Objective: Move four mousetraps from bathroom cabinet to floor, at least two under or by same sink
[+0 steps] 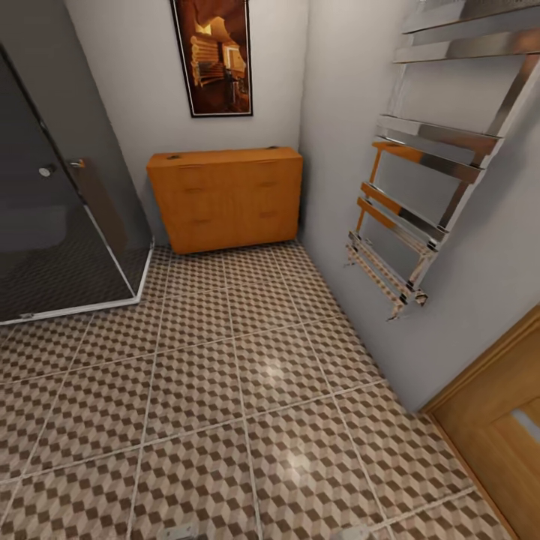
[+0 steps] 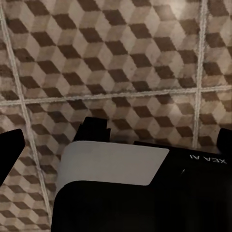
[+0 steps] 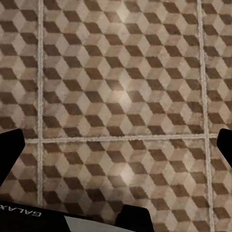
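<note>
Standing in bathroom, facing far corner. Cabinet [image 1: 225, 199] against back wall, orange-brown, drawers apparently all shut, well apart from robot across open bathroom floor [image 1: 225, 390]. Two small dark marks on cabinet top near left and right ends; possibly mousetraps, too small and blurred to confirm. No mousetraps visible on tiles. No sink in sight.

Left gripper [image 2: 116, 140]: black fingertips at both edges of left wrist view, wide apart, nothing between them, pointed down over cube-pattern tile. Right gripper [image 3: 116, 145]: same in right wrist view, fingers spread wide, empty, over tile and grout lines.

Glass shower enclosure [image 1: 52, 225] on left, chrome towel rail [image 1: 420, 195] projecting from right wall, wooden door [image 1: 502, 435] at near right.

Risks from here:
- Approach lane narrows toward cabinet between shower corner and towel rail; drifting right likely to clip rail with right arm, drifting left to strike glass frame.
- Traps small and flat; pinching from above on flat cabinet top likely to slip or push trap off back edge.
- If traps inside drawers, a handle pull with base parked too close likely to jam drawer against trunk.
- Sink location unknown from this stance; dropping traps near cabinet would fail the sink condition.
</note>
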Available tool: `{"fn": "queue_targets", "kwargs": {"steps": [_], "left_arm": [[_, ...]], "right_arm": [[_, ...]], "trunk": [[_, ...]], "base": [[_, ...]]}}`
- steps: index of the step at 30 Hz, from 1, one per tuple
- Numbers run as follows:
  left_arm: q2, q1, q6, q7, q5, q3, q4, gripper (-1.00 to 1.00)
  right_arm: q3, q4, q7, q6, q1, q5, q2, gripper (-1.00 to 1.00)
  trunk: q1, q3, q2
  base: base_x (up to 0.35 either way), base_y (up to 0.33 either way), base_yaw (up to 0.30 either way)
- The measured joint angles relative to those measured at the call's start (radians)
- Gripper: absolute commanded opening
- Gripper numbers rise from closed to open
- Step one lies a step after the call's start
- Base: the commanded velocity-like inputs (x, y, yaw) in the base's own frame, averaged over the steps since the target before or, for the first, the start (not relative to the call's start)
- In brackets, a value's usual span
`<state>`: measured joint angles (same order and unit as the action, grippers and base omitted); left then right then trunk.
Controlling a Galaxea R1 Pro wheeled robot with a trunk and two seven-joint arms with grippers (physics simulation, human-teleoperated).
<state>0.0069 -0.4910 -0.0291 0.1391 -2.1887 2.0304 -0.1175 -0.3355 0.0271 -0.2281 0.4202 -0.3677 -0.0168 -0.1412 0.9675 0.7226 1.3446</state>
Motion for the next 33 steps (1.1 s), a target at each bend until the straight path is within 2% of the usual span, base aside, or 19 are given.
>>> {"fn": "queue_targets", "kwargs": {"steps": [15, 33], "left_arm": [[0.0, 0.0, 0.0, 0.0, 0.0, 0.0, 0.0, 1.0], [0.0, 0.0, 0.0, 0.0, 0.0, 0.0, 0.0, 1.0]], "right_arm": [[0.0, 0.0, 0.0, 0.0, 0.0, 0.0, 0.0, 1.0], [0.0, 0.0, 0.0, 0.0, 0.0, 0.0, 0.002, 1.0]], "trunk": [[0.0, -0.019, 0.0], [0.0, -0.047, 0.0]], "base": [[0.0, 0.0, 0.172], [0.0, 0.0, 0.019]]}}
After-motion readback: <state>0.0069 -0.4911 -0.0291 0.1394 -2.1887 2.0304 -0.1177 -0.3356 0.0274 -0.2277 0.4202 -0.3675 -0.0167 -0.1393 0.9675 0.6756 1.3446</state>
